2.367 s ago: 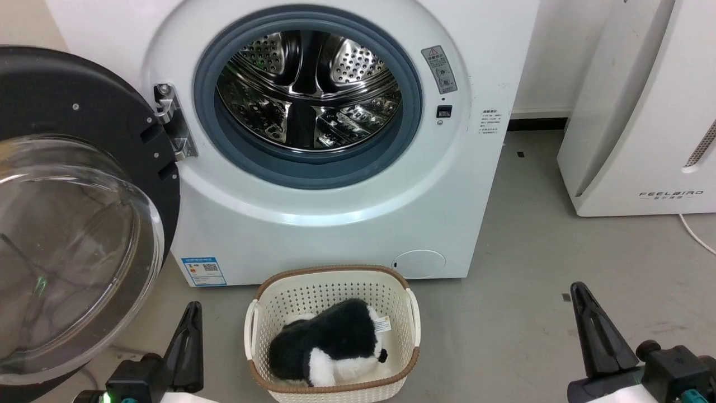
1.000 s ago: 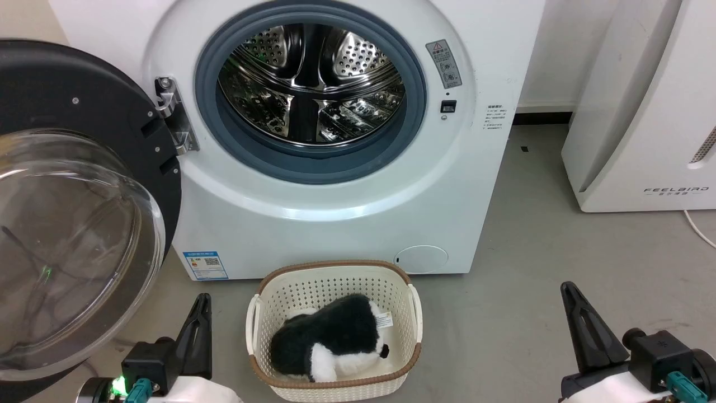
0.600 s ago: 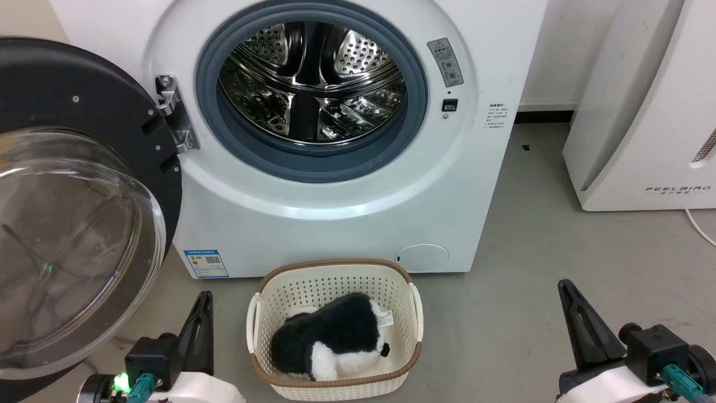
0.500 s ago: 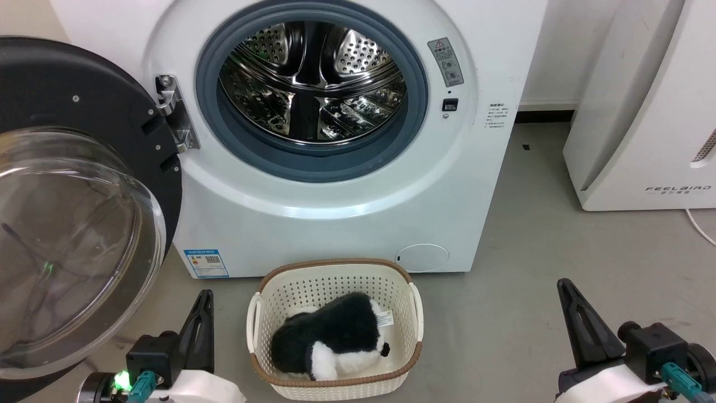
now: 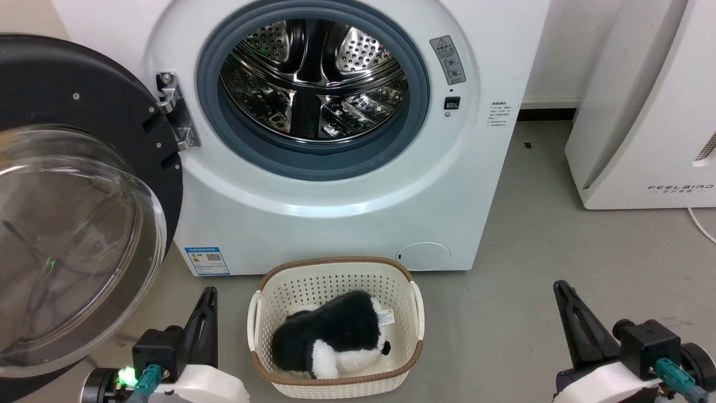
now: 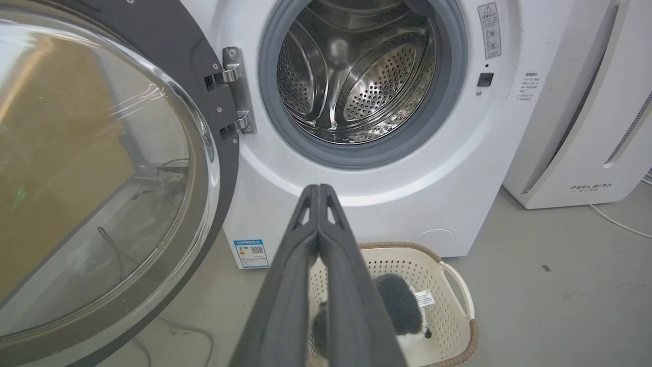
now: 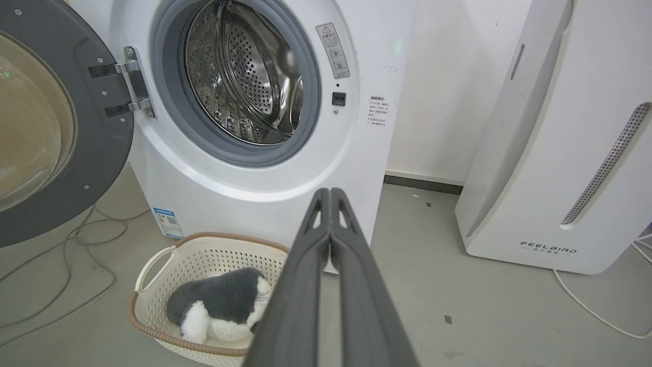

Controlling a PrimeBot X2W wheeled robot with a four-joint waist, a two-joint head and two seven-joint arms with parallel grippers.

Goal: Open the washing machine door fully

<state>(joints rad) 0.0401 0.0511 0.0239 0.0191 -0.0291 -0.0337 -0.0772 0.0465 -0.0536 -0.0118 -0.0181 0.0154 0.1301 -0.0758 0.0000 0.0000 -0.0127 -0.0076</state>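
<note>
The washing machine [image 5: 335, 218] stands in front of me, its steel drum [image 5: 313, 78] exposed. The washing machine door [image 5: 72, 212] is swung wide to the left on its metal hinge [image 5: 174, 112], its dark inner face and bulging glass bowl turned towards me; it also shows in the left wrist view [image 6: 102, 168] and the right wrist view [image 7: 46, 127]. My left gripper [image 5: 208, 296] is low at the bottom left, shut and empty, well short of the door. My right gripper [image 5: 559, 290] is at the bottom right, shut and empty, over the floor.
A cream basket [image 5: 263, 313] with a black-and-white plush toy [image 5: 330, 341] sits on the floor right before the washer. A white FEELBIRD appliance [image 5: 643, 106] stands at the right. Cables [image 7: 61, 275] lie on the floor under the door. Grey floor spreads at the right.
The head camera has shifted slightly, so the whole scene has slid. Both grippers have crept a little inward and stay shut. The door has not visibly moved.
</note>
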